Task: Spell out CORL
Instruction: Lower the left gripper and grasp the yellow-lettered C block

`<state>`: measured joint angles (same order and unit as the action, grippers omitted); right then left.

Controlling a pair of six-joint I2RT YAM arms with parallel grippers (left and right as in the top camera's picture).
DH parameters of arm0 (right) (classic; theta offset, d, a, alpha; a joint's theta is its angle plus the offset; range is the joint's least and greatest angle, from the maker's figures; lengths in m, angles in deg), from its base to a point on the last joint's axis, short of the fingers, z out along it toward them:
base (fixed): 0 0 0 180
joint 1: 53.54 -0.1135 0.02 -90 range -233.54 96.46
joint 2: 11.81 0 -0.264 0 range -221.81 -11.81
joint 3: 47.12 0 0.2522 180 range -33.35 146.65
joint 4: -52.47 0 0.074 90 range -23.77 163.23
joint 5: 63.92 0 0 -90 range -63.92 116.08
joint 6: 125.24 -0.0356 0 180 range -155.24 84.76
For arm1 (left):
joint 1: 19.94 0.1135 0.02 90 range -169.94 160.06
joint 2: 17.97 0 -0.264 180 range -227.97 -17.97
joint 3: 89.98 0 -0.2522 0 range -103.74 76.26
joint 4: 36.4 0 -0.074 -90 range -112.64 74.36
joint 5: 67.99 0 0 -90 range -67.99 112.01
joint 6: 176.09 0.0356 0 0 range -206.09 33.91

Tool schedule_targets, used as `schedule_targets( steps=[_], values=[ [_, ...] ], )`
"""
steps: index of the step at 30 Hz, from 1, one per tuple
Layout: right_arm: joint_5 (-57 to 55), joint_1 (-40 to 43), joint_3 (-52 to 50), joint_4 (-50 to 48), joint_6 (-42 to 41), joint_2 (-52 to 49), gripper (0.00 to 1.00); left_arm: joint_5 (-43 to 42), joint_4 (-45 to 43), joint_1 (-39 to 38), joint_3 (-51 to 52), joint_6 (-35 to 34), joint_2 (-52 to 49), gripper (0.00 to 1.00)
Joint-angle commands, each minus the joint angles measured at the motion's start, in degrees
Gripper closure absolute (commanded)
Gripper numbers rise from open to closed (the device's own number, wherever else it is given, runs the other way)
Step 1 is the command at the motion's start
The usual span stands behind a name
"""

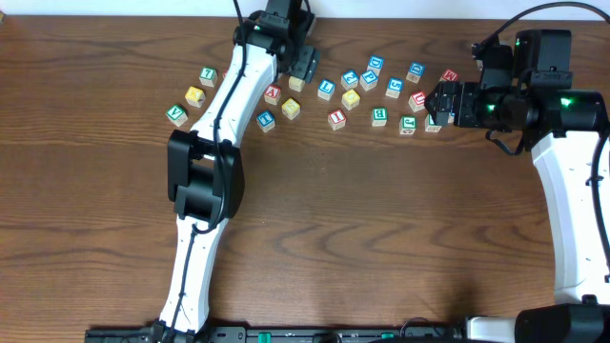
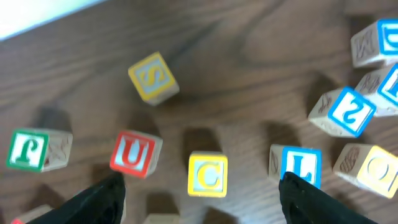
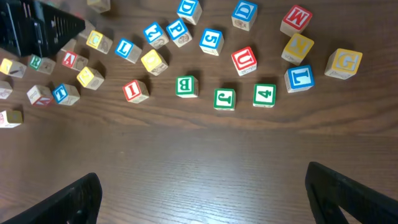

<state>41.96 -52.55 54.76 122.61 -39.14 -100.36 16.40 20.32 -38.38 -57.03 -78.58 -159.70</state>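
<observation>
my left hand (image 2: 200, 182) — wide, the yellow C cube (image 2: 208, 174) on the bench (image 2: 249, 74) between my fingers (image 2: 99, 199), untouched | blue L cube (image 2: 301, 167) just beside it, by one of them | my right hand (image 3: 202, 174) — wide, holding nothing, back from the scattered cubes (image 3: 186, 86)

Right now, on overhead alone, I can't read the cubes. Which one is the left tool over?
Observer: Yellow C, centred in the open left tool, not gripped.
Operator: Neighbours?
Observer: Red U and blue L flank it, each close to the tool; contact unclear.
Operator: An O nearby?
Observer: Yellow O, just past the L.
</observation>
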Motion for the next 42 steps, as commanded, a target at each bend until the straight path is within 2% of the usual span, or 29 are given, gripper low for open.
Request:
schedule_targets(
  steps=[1, 8, 11, 14, 21, 28, 42],
  values=[
    [0.31, 0.24, 1.03, 0.33, -0.55, 0.11, 0.01, 0.74, -1.14, 0.04, -1.44, -0.55, -2.27, 0.24],
    [0.28, 0.24, 1.03, 0.39, -0.52, 0.11, 0.01, 0.72, -1.73, -0.42, -0.70, -0.94, -4.63, 0.27],
    [0.28, 0.24, 1.03, 0.42, -0.55, 0.09, 0.07, 0.74, -1.73, -0.42, -0.63, -0.96, -5.33, 0.28],
    [0.28, 0.24, 1.03, 0.48, -0.52, 0.11, 0.08, 0.74, -1.73, -0.35, -0.63, -0.96, -6.14, 0.29],
    [0.28, 0.24, 1.03, 0.59, -0.52, 0.11, 0.11, 0.72, -1.70, -0.42, -0.39, -2.49, -7.91, 0.41],
    [-0.55, 0.24, 1.03, 0.63, -0.52, 0.09, 0.09, 0.72, -1.60, -0.42, -0.15, -2.47, -7.91, 0.51],
    [-0.96, 0.24, 1.03, 0.66, -0.52, 0.09, 0.09, 0.76, -0.39, -0.57, -0.11, -2.45, -7.91, 0.67]
  ],
)
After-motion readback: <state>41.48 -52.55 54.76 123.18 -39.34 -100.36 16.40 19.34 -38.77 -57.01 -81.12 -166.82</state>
